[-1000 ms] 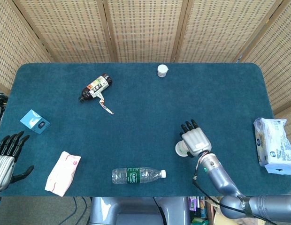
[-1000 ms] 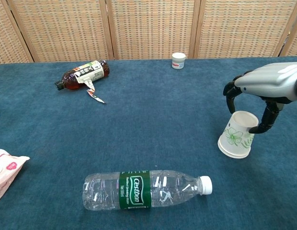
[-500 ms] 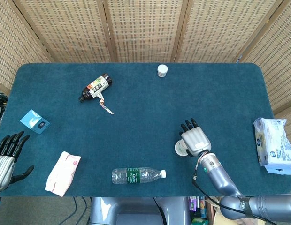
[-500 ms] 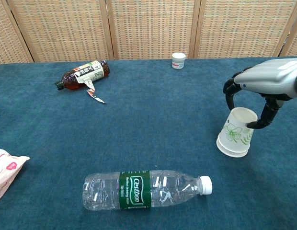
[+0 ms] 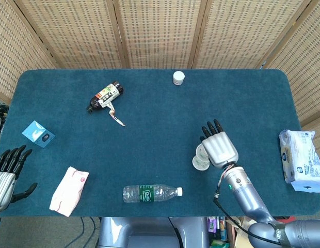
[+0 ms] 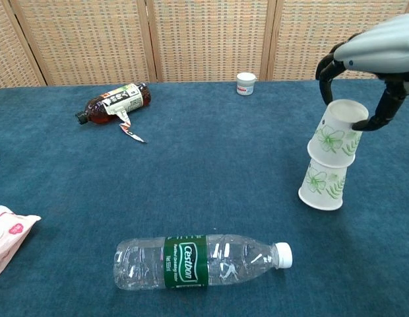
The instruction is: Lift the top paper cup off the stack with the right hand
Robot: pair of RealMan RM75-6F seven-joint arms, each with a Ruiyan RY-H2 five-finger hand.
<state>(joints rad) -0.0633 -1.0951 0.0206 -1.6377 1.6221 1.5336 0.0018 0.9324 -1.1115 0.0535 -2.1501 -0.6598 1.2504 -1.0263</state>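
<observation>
Two white paper cups with green leaf prints stand upside down at the right of the table. My right hand (image 6: pixel 373 59) (image 5: pixel 220 147) grips the top cup (image 6: pixel 336 129) from above, raised so that only its rim still overlaps the lower cup (image 6: pixel 323 185) (image 5: pixel 200 161). The lower cup stays on the blue cloth. In the head view the hand covers part of the top cup. My left hand (image 5: pixel 6 173) hangs off the table's left front corner, fingers apart, holding nothing.
A clear water bottle (image 6: pixel 201 257) lies near the front edge. A dark drink bottle (image 6: pixel 115 100) lies at the back left, a small white jar (image 6: pixel 245 83) at the back. A wipes pack (image 5: pixel 302 161) sits far right, a pink packet (image 5: pixel 68 190) and blue card (image 5: pixel 38 134) at left.
My right hand has risen with the top cup, drawing it almost out of the lower cup. The lower cup has stayed on the table. The left hand has not moved.
</observation>
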